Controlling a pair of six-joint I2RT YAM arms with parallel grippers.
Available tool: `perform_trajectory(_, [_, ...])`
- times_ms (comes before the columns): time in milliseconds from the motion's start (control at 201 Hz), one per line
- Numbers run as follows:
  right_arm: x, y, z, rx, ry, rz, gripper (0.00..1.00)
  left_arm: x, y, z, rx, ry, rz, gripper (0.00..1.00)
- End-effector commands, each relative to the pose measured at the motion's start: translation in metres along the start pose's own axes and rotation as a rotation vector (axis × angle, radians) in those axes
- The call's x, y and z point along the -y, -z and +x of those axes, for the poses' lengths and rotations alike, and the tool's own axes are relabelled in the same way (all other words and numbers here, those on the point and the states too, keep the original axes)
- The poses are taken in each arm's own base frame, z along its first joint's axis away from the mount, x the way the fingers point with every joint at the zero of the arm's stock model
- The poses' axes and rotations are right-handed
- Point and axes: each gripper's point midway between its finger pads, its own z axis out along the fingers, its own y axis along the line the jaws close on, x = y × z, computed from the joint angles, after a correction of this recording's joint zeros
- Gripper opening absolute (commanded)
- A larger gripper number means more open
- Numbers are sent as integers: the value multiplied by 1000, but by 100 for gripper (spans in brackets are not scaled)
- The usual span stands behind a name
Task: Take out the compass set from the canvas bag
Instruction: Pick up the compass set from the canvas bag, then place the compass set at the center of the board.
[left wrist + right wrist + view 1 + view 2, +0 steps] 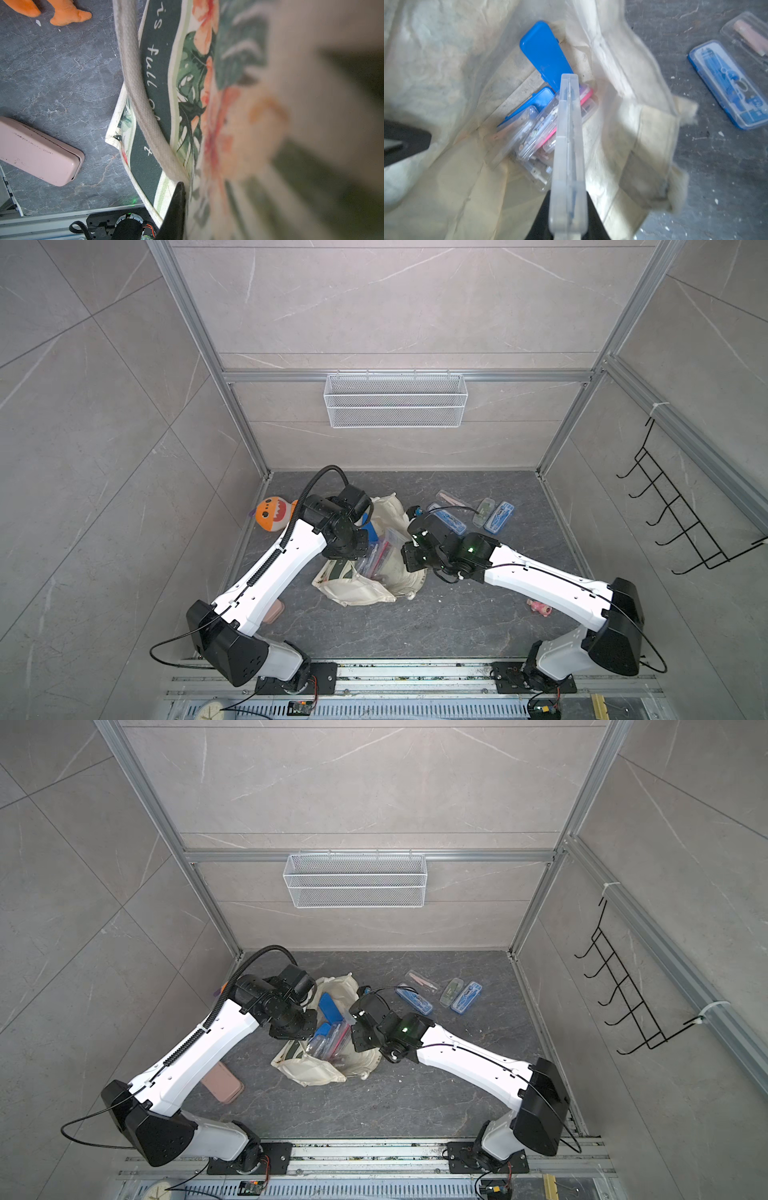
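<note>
Clear case (568, 135) in right gripper (568, 207), wrist downturned — over canvas bag (446, 187)

You're in a robot lab cell, aluminium frame posts (200, 344) around grey stone-look wall panels (395, 302), wire basket (395, 400) and black hook rack (681, 497) hung on them, arm bases (291, 680) bolted to a front rail (415, 678).
</note>
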Motion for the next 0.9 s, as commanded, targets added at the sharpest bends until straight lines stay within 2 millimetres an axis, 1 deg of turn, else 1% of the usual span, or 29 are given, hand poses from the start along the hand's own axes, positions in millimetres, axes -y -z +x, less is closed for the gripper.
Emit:
perform_trajectory(0, [-8,36,-8,60,-63,-93,5,1,13,-6,41,-7,29,0])
perform_trajectory(150, [2,75,-20,143,-105,-108,5,1,13,-6,43,-5,31,0])
perform_trajectory(249, [19,97,-31,192,-145,-91,5,1,13,-8,51,0,36,0])
perform_trajectory(349, [40,110,-37,224,-180,-52,4,4,12,-9,52,1,52,0])
perform_trajectory(434, [61,113,-40,237,-223,-23,4,6,13,-11,56,0,57,0])
perform_trajectory(563, [94,105,-38,220,-303,21,4,7,14,-12,62,-2,66,0])
perform_trajectory(718, [129,83,-28,183,-425,42,4,9,10,-12,62,-4,76,0])
perform_trajectory(733, [135,80,-26,177,-444,44,4,9,10,-12,64,-5,76,0])
perform_trajectory(808, [149,62,-19,163,-529,14,4,9,9,-12,63,-9,81,0])
perform_trajectory(892, [160,35,-10,132,-628,-55,5,10,9,-11,61,-14,86,0])
